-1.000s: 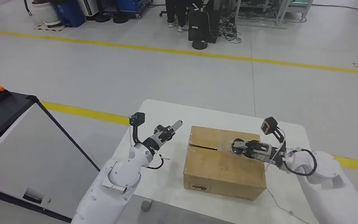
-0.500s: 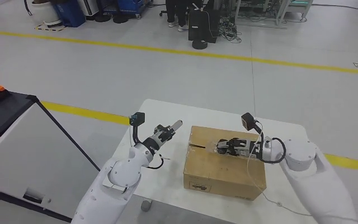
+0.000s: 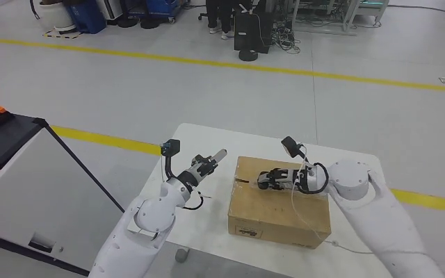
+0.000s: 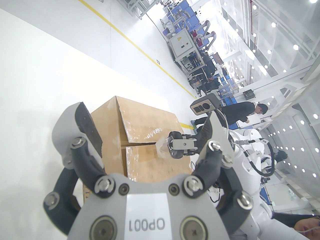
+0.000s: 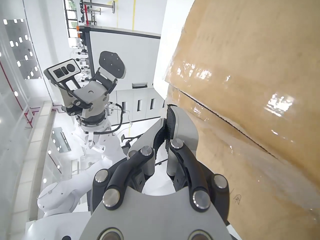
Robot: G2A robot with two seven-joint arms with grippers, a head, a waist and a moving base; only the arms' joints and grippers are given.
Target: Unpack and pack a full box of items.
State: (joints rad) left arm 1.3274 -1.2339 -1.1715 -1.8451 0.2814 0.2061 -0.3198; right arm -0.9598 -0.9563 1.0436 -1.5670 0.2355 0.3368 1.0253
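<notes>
Large robotics lab hall, pale floor with yellow line, equipment racks, electrical cabinet, ceiling lights

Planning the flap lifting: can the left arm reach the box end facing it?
Probably yes: the open left pincer hangs beside the box with table surface between them; the right pincer, pinching tape on the box top, is off that path.

top: high, looking down | wrists: close, facing box from opposite sides
</notes>
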